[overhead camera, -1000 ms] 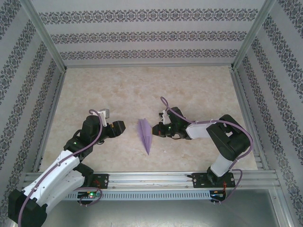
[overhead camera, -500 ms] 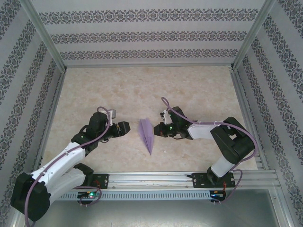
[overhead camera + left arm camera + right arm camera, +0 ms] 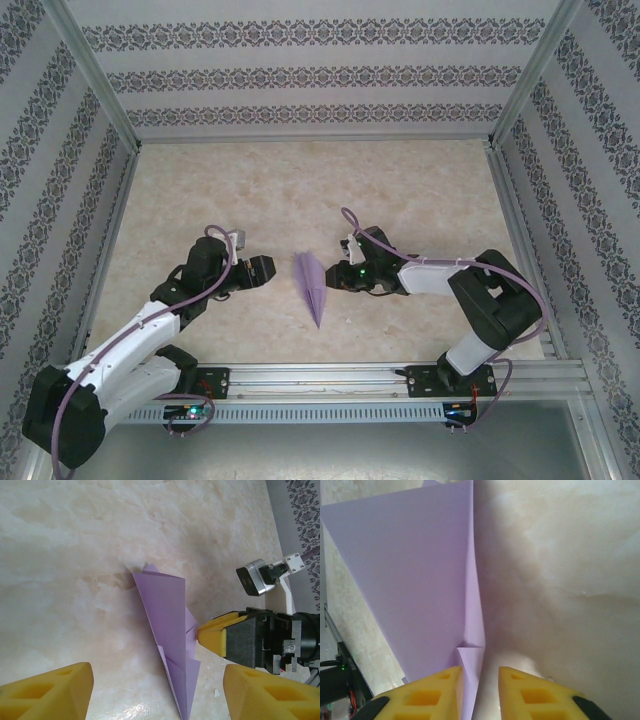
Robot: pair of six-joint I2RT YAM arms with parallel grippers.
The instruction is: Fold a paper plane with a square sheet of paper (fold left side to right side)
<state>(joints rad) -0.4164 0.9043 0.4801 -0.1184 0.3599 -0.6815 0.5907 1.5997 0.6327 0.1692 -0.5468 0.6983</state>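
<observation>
Marble-look table [image 3: 420, 200], ctr: paper plane [image 3: 311, 284] lies as narrow dart, point to 6; folds look done, maybe crease-pressing left; left gripper [image 3: 260, 271] at its 9, spread, apart; right gripper [image 3: 480, 680] at 3, slightly parted astride edge, not pinching.

The left arm [image 3: 140, 340] stretched low and forward from its base, and the left gripper [image 3: 268, 271] pointed right with jaws spread wide. The right arm [image 3: 480, 300] folded back toward the centre; the right gripper [image 3: 333, 278] pointed left, its yellow fingers [image 3: 430, 695] narrowly parted.
</observation>
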